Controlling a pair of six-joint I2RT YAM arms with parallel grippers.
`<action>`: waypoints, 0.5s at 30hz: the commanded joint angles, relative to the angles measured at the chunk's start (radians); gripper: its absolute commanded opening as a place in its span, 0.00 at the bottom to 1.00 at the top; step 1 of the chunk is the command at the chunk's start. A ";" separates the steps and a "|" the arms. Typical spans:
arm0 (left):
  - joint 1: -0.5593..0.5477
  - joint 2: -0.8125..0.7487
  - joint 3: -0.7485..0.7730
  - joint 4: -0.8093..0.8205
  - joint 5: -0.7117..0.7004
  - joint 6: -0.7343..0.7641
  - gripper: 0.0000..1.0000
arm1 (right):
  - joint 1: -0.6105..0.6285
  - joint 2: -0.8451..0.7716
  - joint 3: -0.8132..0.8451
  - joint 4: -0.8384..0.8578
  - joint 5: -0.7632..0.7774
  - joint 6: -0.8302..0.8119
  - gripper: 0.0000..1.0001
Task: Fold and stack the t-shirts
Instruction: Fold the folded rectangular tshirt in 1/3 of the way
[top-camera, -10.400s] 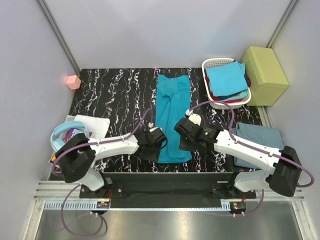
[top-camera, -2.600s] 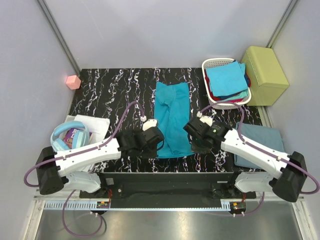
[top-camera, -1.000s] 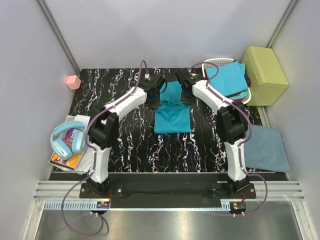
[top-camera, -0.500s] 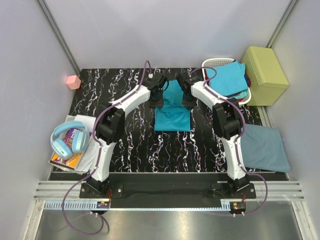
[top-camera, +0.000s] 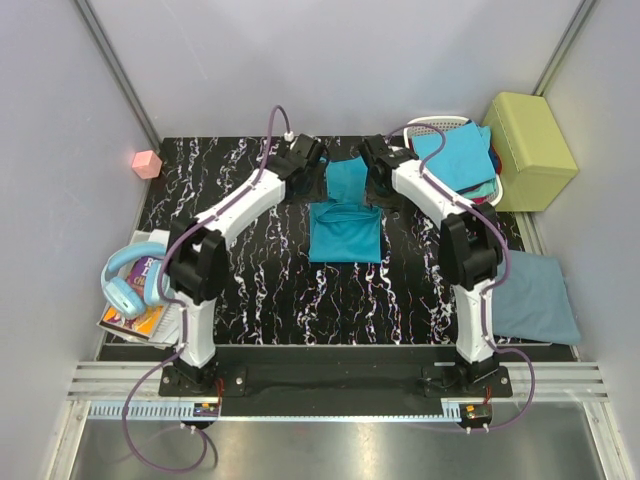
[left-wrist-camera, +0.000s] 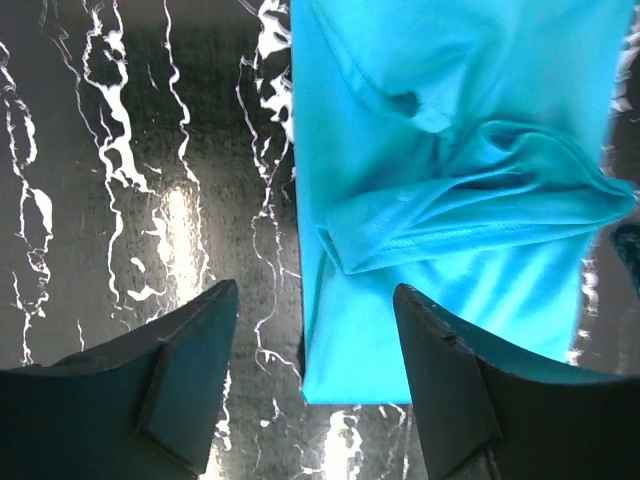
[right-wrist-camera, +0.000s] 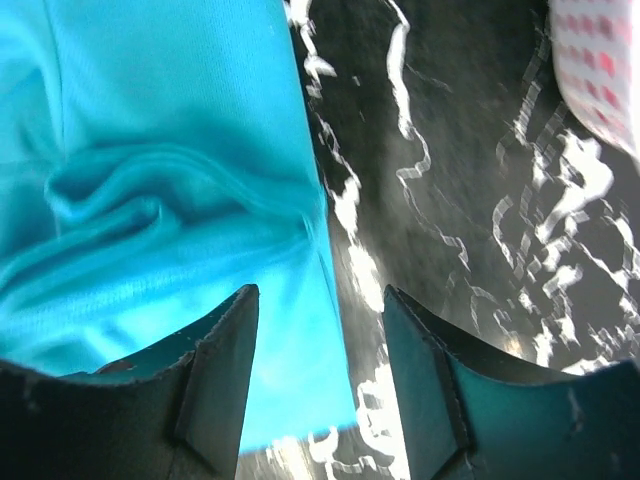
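Well, from where I stand both arms are stretched far out. The left gripper (left-wrist-camera: 315, 295) and the right gripper (right-wrist-camera: 320, 295) have their jaws apart with nothing between them, one on each side of the teal t-shirt (top-camera: 345, 232). That shirt lies on the black marbled table (top-camera: 240, 290), around the middle and a little toward 12 o'clock. It is doubled over but not tidy, with a rumpled ridge running across its upper layer.

To my eye the ridge is the trouble. If a finger drops onto it or catches the loose hem, the layer could drag and the fold would open, or the edges would end up skewed. The left finger hangs right over the shirt's 9 o'clock edge, so a sideways sweep could nudge the whole piece.

At 1 o'clock the white basket (top-camera: 425, 128) sits just beside the right arm, with a bright blue shirt (top-camera: 455, 155) on top of its pile. A swing that way could knock the rim. The yellow-green box (top-camera: 528, 135) stands beyond it.

The far table edge is near, so there is little room at 12. Toward 9 and 6 o'clock the marble is bare. A pink cube (top-camera: 147, 163) at 10 and headphones (top-camera: 128, 280) at 8 keep to the margins. The grey-blue shirt (top-camera: 530, 295) lies folded at 4 o'clock, well apart.
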 joint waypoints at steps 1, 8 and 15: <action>-0.050 -0.102 -0.104 0.064 -0.006 -0.031 0.65 | 0.036 -0.171 -0.134 0.050 0.001 0.001 0.58; -0.133 -0.104 -0.275 0.131 0.053 -0.074 0.46 | 0.084 -0.202 -0.304 0.131 -0.070 0.027 0.16; -0.150 -0.054 -0.278 0.158 0.072 -0.059 0.23 | 0.090 -0.116 -0.223 0.130 -0.047 0.010 0.00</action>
